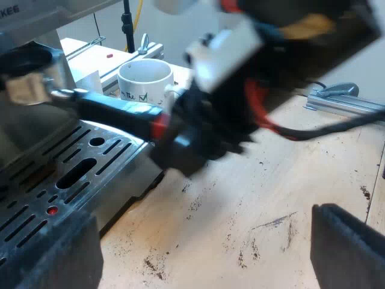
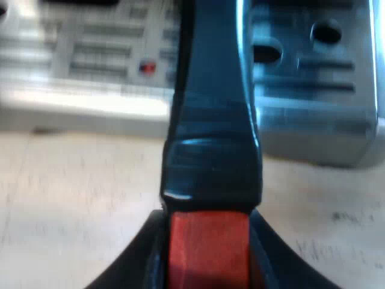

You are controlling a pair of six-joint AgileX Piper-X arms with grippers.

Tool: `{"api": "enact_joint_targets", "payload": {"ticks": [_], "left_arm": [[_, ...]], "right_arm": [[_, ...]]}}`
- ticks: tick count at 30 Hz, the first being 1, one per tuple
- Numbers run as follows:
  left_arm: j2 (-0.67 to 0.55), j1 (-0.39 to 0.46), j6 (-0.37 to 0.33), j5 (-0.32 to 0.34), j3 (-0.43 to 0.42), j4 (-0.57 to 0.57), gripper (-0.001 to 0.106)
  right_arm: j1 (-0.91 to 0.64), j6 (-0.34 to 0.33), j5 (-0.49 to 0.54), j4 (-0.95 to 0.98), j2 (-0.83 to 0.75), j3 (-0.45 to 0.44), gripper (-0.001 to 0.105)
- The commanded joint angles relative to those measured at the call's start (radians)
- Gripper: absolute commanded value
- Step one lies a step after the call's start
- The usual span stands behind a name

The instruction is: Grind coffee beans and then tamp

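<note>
My right hand [image 2: 207,259] clamps the red end of the holder [image 1: 36,63], whose metal cup sits ahead of me over the machine's drip tray [image 1: 72,174]. It looks rigid, head-heavy and slick, so I should hold tight. My left hand [image 1: 198,253] is wide open and empty.

Right pincer [image 1: 175,137] at holder handle [image 1: 114,110], mug [image 1: 146,81] beyond

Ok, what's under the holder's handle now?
The drip tray lies under the handle, wooden table under its red end. The right gripper clamping that end hides what's directly below.
</note>
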Motion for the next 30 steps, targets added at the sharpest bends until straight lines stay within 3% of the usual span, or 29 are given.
{"api": "enact_joint_targets", "payload": {"ticks": [1,3,6,11,19,24,30], "left_arm": [[-0.004,-0.006,-0.002,0.004,-0.002,-0.002,0.073],[-0.004,-0.006,-0.002,0.004,-0.002,-0.002,0.073],[-0.004,-0.006,-0.002,0.004,-0.002,-0.002,0.073],[-0.004,-0.006,-0.002,-0.011,-0.002,-0.002,0.073],[-0.004,-0.006,-0.002,-0.010,-0.002,-0.002,0.073],[-0.004,-0.006,-0.002,-0.010,-0.002,-0.002,0.073],[-0.004,-0.006,-0.010,-0.010,-0.002,-0.002,0.073]], "right_arm": [[0.033,-0.023,-0.012,-0.060,-0.033,-0.004,0.000],[0.053,0.015,0.012,-0.033,-0.047,0.006,0.000],[0.091,0.017,0.065,-0.001,-0.062,0.007,0.000],[0.146,0.056,0.070,0.060,-0.088,0.007,0.000],[0.217,0.054,0.072,0.156,-0.140,0.007,0.000],[0.331,0.021,0.115,0.232,-0.241,0.008,0.000],[0.374,-0.135,0.109,0.264,-0.312,0.008,0.000]]}}
